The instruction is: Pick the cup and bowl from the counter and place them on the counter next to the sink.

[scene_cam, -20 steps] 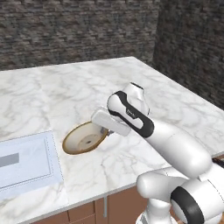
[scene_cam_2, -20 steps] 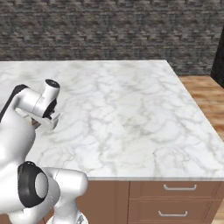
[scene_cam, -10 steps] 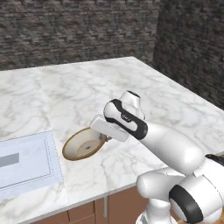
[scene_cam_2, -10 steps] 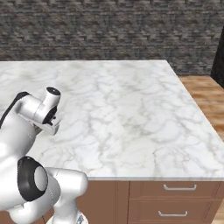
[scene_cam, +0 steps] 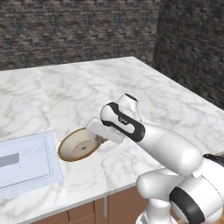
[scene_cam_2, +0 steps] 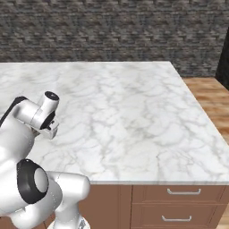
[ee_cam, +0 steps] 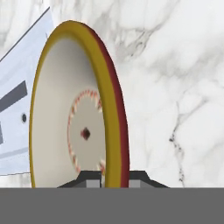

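We are gripping the bowl (ee_cam: 78, 131) by its golden-brown rim, the gripper (ee_cam: 113, 178) fingers closed astride that rim, above the counter (scene_cam: 131, 83) just beside the sink (scene_cam: 26, 164); it looks rigid, glazed and probably slippery, so rim grips need firm pressure.

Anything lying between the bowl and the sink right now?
Nothing: in the left base view, only a narrow strip of bare marble counter separates the bowl from the sink. The hand view shows the same.
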